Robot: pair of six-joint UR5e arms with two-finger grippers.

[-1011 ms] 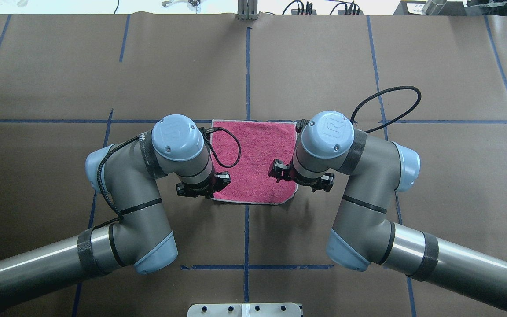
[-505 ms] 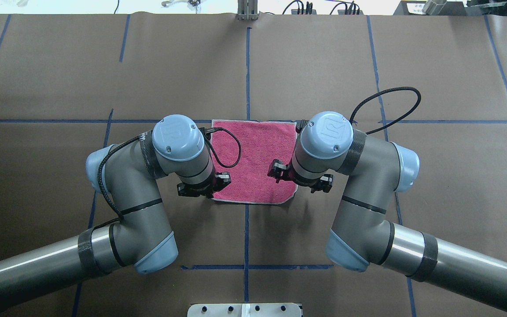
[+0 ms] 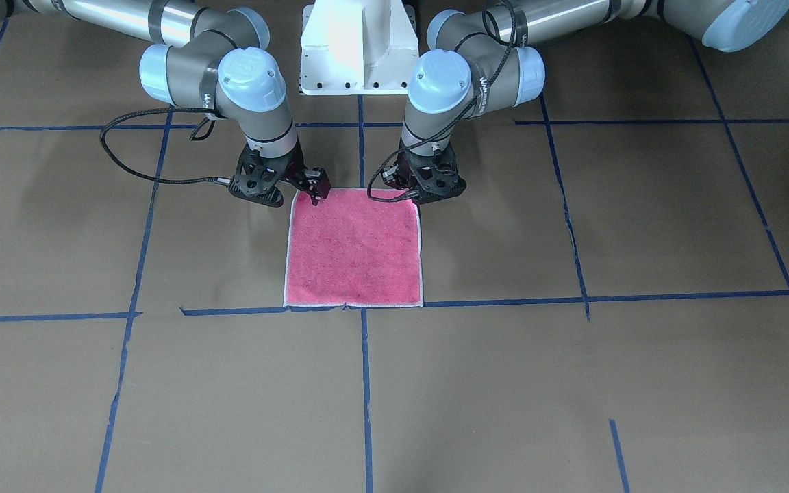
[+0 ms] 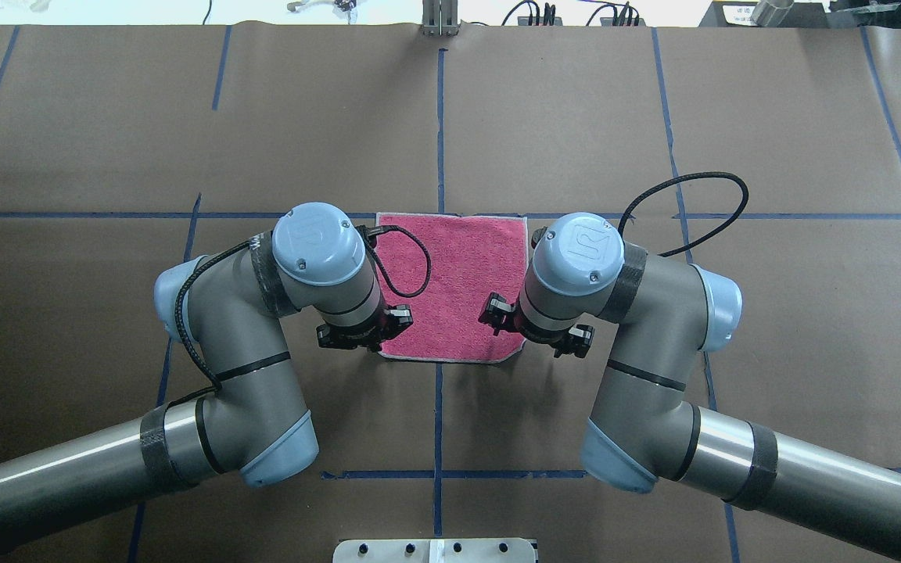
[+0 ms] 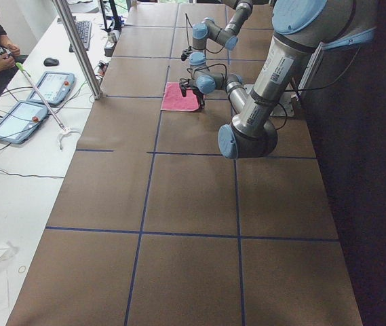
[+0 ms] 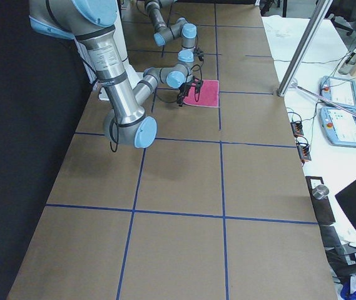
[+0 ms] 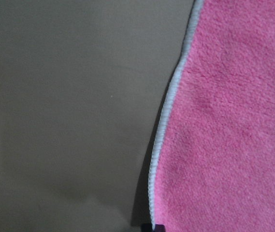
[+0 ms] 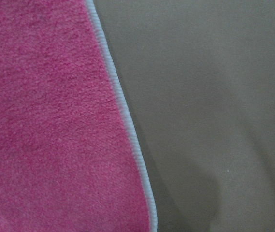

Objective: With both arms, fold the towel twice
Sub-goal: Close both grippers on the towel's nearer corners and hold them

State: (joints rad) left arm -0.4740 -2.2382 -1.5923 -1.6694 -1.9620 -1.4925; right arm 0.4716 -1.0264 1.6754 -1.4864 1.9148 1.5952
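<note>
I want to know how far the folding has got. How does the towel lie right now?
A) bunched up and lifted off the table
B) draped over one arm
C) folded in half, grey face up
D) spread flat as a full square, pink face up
D: the towel lies spread out square on the table, pink face up, no fold made.
</note>
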